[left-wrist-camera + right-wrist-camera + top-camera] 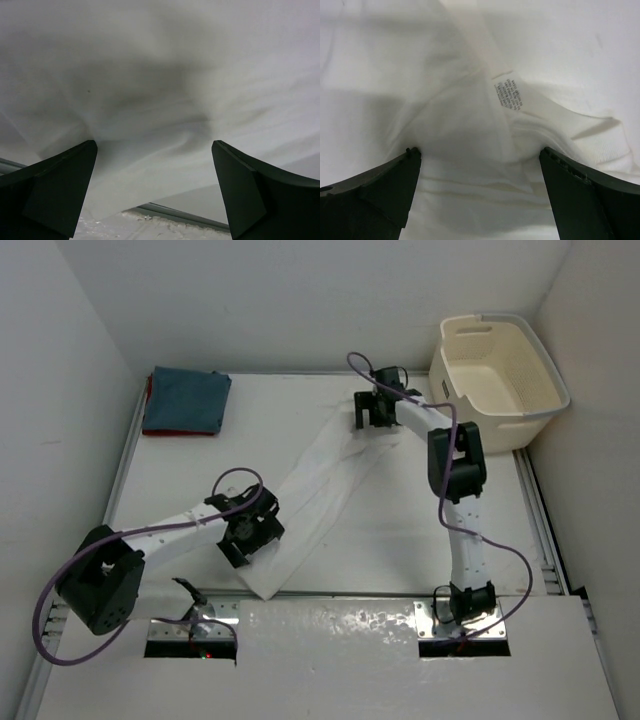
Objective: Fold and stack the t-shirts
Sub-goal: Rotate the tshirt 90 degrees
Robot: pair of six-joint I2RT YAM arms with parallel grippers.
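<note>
Blue t-shirt (190,395) lies folded on the red t-shirt (180,431) in my far left corner. I see my left gripper (243,545) wide open at the near end of the white t-shirt (320,480), which lies slanted across the table (420,540). My right gripper (371,420) is wide open at its far end, beside the basket (500,420).

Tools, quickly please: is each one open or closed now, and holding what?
Left tool: open, over the white t-shirt, holding nothing.
Right tool: open, over the same shirt, holding nothing.
</note>
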